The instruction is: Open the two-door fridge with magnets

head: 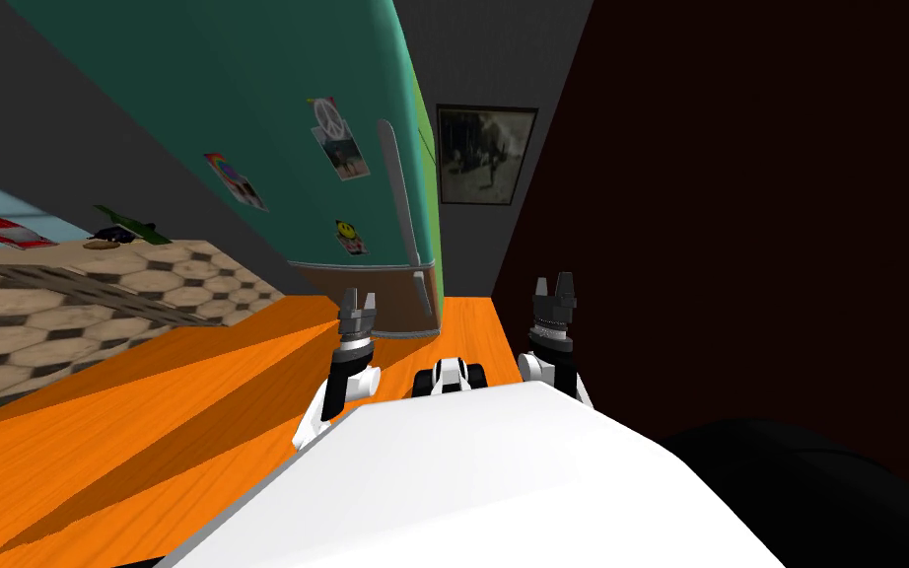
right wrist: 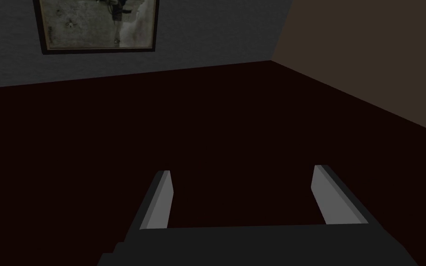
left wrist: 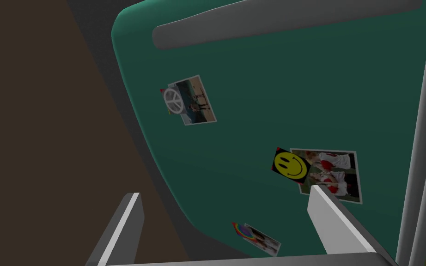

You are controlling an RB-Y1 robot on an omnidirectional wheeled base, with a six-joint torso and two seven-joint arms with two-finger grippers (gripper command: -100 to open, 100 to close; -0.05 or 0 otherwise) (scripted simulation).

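Fridge [head: 245, 118] with a teal upper door stands shut just ahead of the robot, three magnets on its face: a peace sign [head: 325, 116], a smiley [head: 347, 231] and a rainbow [head: 231, 177]. A long grey handle [head: 398, 197] runs down the door's edge, and a smaller brown door [head: 398, 296] sits beneath it. The left gripper [head: 356, 301] hovers near the fridge's lower corner, fingers [left wrist: 131, 217] apart and holding nothing, aimed at the teal door and short of touching it. The right gripper [head: 554, 286] hangs off to the fridge's handle side, its fingers [right wrist: 159, 198] also spread and empty.

By the look of it, this is the approach: no contact made, neither door opened. The next move would call for lifting the left gripper to the handle [left wrist: 276, 21], setting the fingers around it, closing them, then pulling outward along the door's swing.

An orange wood floor [head: 196, 394] runs up to the fridge's base, and a hexagon-patterned surface [head: 68, 296] lies on the fridge's far side from the handle. Beyond the fridge a framed picture [head: 487, 153] hangs on a grey wall.
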